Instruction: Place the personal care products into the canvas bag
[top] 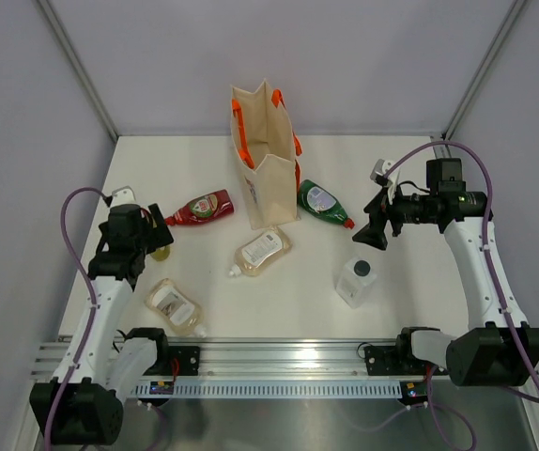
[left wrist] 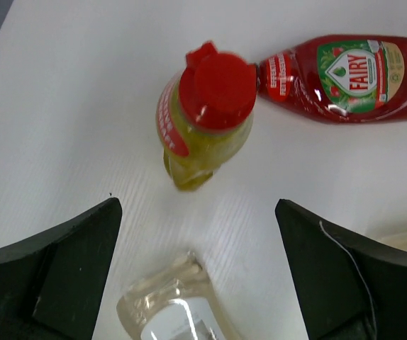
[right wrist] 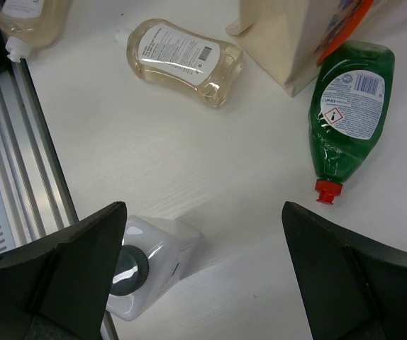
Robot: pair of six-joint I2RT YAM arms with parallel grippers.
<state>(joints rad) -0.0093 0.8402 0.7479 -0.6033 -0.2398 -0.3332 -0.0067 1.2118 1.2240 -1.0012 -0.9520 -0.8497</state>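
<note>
The canvas bag [top: 265, 160] is standing upright at the back of the table [top: 385, 146]. Its mouth is gaping open and its orange handles are flopping over the rim. All six bottles are sitting outside it.

The red bottle [top: 201, 208] is lying to the bag's left, full of red liquid, with its cap pointing towards the left gripper [top: 152, 225]. That claw is hovering with its fingers spread apart and gripping nothing. In the left wrist view the olive-yellow bottle [left wrist: 203, 120] is standing ahead of the fingers, with its red cap facing up at the camera.

The green bottle [top: 322, 202] is lying just beside the bag's right side, its red cap pointing away from the bag. One peach bottle [top: 262, 251] is lying just in front of the bag. The other peach bottle [top: 174, 305] is resting near the front rail [top: 279, 357] on the left.

The right gripper [top: 373, 230] is hanging above the table with its fingers wide apart, holding nothing. The clear squarish bottle [top: 356, 280] is standing upright below it, black cap on top, well apart from the bag.
</note>
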